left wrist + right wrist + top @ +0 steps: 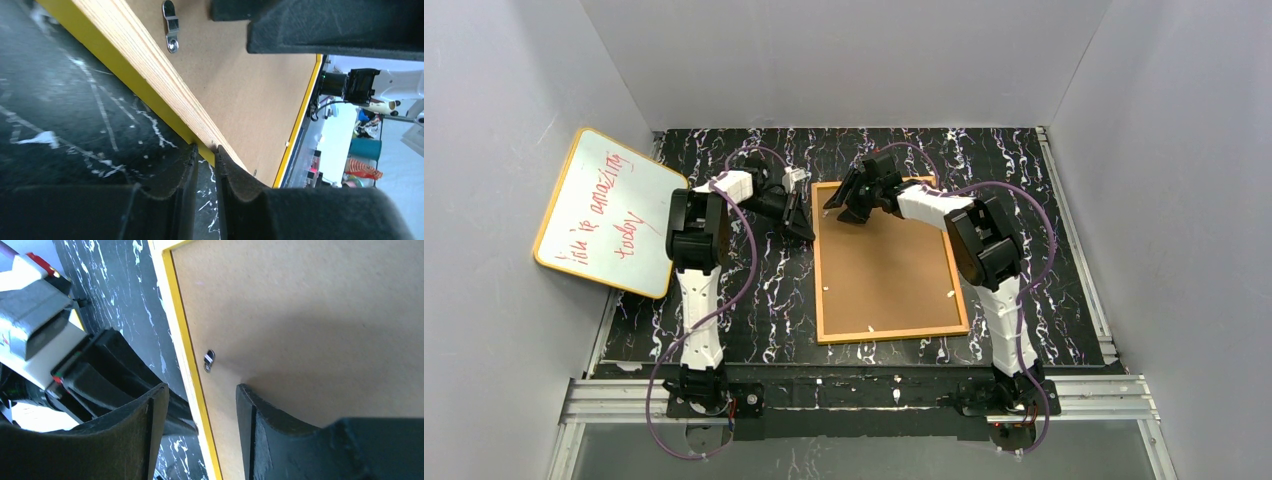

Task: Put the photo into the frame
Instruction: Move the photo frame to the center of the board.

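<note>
We judge the step in hand to be turning, with the right gripper, the clip by the left rim of the large rectangular frame with the thin yellow-orange border (818,270). It lies back-up in the middle of the black, white-veined table (764,300), with its plain brown backing board (884,265) uppermost. The left gripper (205,150) has its jaws nearly together at that rim's pale wooden side, but we cannot tell whether they pinch it. The right gripper (202,390) hangs open-jawed over the backing board inside the same rim, beside this small silver turn clip (209,360). We would seat the clip between the pads and turn it gently (the board may slip). The photo is nowhere visible.
</note>
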